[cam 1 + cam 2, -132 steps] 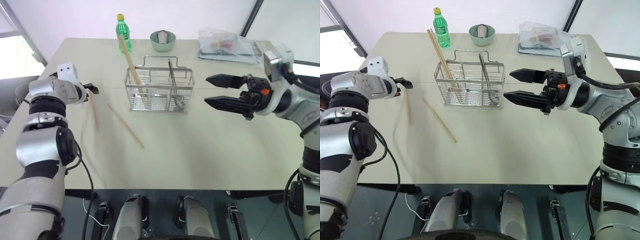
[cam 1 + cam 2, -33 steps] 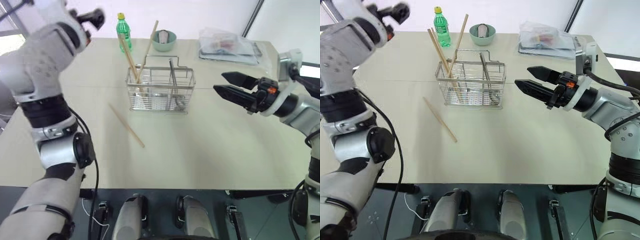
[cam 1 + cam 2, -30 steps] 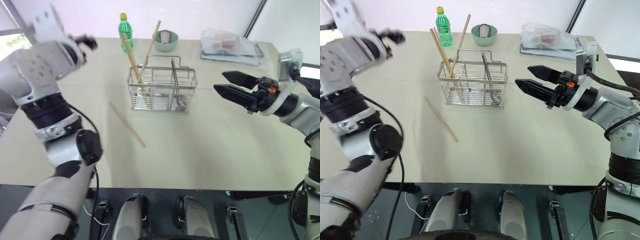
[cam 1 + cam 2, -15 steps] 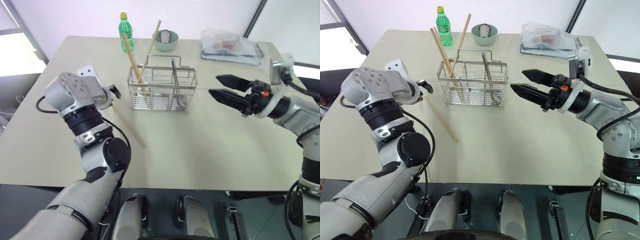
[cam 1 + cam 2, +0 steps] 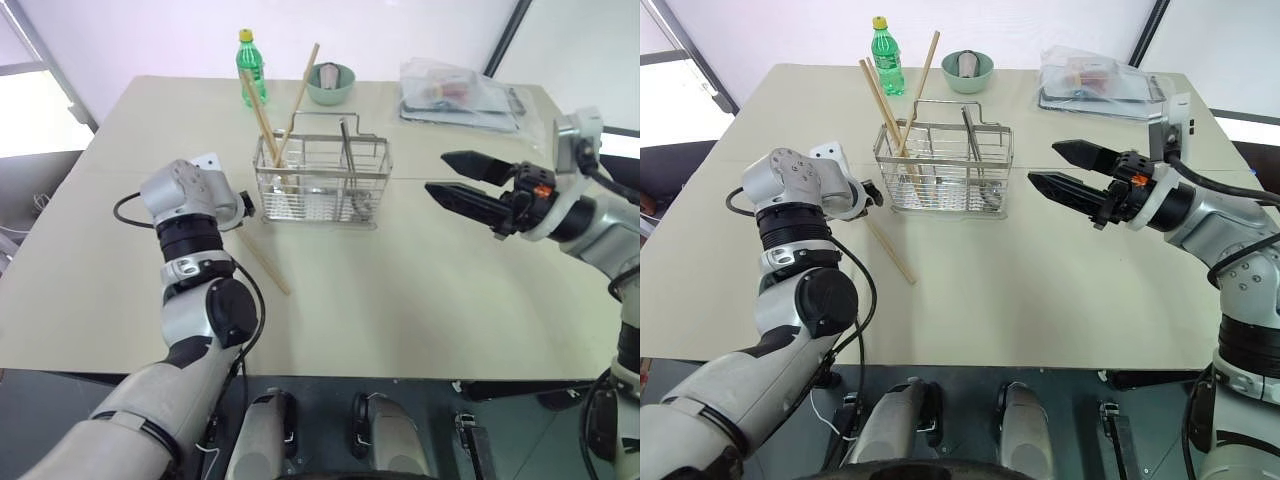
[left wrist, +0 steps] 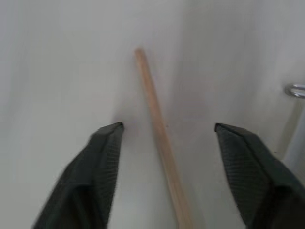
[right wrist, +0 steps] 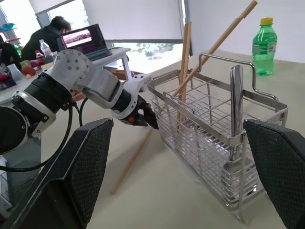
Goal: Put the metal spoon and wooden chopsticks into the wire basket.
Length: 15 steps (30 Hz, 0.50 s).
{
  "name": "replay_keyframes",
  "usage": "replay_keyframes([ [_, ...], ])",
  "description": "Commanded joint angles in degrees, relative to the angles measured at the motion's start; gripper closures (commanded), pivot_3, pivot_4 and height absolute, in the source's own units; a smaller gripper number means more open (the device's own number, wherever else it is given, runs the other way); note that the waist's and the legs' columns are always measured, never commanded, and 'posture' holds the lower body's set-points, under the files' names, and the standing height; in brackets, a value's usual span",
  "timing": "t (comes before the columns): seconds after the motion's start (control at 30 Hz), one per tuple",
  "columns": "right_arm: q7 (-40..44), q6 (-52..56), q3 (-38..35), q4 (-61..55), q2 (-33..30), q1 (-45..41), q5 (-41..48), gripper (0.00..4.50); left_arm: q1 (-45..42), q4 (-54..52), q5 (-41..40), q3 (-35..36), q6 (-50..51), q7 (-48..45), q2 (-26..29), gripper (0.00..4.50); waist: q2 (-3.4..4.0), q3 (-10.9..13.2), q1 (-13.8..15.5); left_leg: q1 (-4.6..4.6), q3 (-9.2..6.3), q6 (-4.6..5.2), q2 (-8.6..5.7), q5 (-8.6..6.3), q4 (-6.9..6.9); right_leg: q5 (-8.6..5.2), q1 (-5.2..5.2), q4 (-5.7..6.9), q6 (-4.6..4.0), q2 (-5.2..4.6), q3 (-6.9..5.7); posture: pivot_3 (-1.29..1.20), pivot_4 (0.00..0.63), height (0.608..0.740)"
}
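Left tool point(image 6: 164, 131) half wide astride last wooden chopstick point(image 6: 159, 143) on counter point(image 5: 420, 290), evidently for grasping; right tool point(image 5: 442, 174) wide, idle.

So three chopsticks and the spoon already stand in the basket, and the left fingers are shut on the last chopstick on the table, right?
Not shut on it. In the left wrist view the left gripper has its fingers open, either side of the last chopstick, which lies on the table. The rest holds.
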Motion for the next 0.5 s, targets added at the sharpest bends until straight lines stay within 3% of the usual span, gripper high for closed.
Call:
replay_keyframes([
  [0.03, -0.5, -0.9, -2.3, -2.0, 0.1, 0.0, 1.2, 0.0, 0.2, 3.9, -1.4, 0.0, -1.9, 0.3, 0.4, 2.9, 0.04, 0.0, 0.1, 0.0, 0.0, 0.0, 0.0, 0.0, 0.0, 0.0, 0.0, 0.0, 0.0, -0.01, 0.0, 0.0, 0.15, 0.707],
  [0.13, -0.7, -1.0, -2.4, -1.9, 0.1, 0.1, 1.4, 0.0, -0.4, 4.5, -2.0, -0.1, -3.4, 0.5, 0.9, 4.29, 0.05, 0.0, 0.3, 0.0, 0.0, 0.0, -0.01, 0.0, 0.01, 0.0, 0.01, 0.0, 0.0, -0.02, 0.0, 0.0, 0.15, 0.707],
  [0.17, -0.6, -1.0, -2.4, -1.8, 0.0, 0.1, 1.4, 0.0, -0.6, 4.5, -2.2, 0.0, -3.7, 0.8, 1.1, 4.41, 0.05, 0.0, 0.4, 0.0, 0.0, 0.0, -0.01, 0.0, 0.01, 0.0, 0.01, 0.0, 0.0, -0.02, 0.0, 0.0, 0.15, 0.707],
  [0.37, -0.5, -0.9, -2.2, -0.8, -0.1, -0.7, 1.3, 0.0, -0.7, 2.3, -3.2, -1.8, -10.2, -0.3, 5.6, 4.41, 0.0, 0.0, 0.7, -0.02, 0.02, -0.03, 0.0, 0.02, 0.02, 0.01, -0.03, 0.0, -0.01, -0.01, 0.01, 0.0, 0.15, 0.707],
  [0.5, -0.5, -0.4, -2.1, -0.2, -0.4, -1.3, 1.4, 0.0, -4.1, 2.2, -6.0, -1.9, -28.7, -5.7, 10.9, 4.41, -0.01, 0.0, 0.2, -0.15, 0.05, -0.21, 0.03, 0.13, -0.01, 0.02, -0.17, -0.01, -0.02, 0.0, 0.0, 0.0, 0.15, 0.707],
])
